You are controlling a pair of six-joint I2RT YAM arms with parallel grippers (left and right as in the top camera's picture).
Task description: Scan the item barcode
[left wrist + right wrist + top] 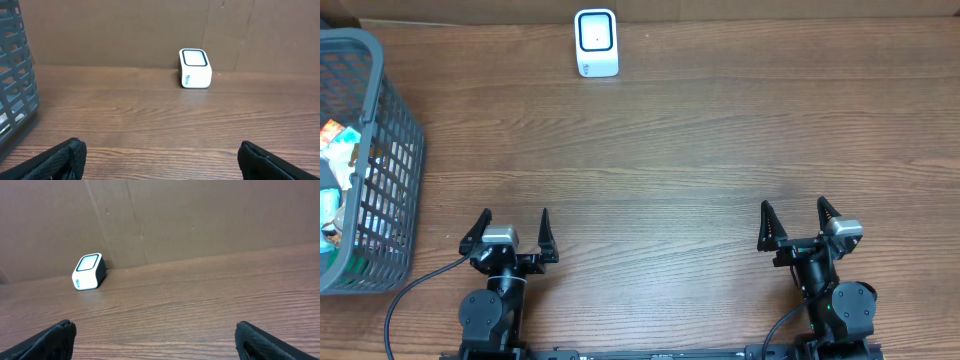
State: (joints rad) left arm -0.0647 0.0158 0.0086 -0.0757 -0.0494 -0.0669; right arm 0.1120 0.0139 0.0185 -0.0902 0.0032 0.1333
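A small white barcode scanner (pixel 596 43) with a dark window stands at the far edge of the wooden table, also seen as the scanner (pixel 195 68) and the scanner (pixel 89 272). Items (pixel 338 170) lie packed in the grey basket (pixel 395 150) at the left; no barcode shows on them. My left gripper (pixel 513 222) rests near the front edge, open and empty, its fingers (pixel 62 159) wide apart. My right gripper (pixel 795 211) sits at the front right, also open, with only bare wood between its fingers (pixel 257 340).
A brown cardboard wall (pixel 150 30) backs the table behind the scanner. The grey basket (pixel 15 75) stands close to the left arm's left side. Black cables (pixel 410 290) trail from the arm bases at the front edge.
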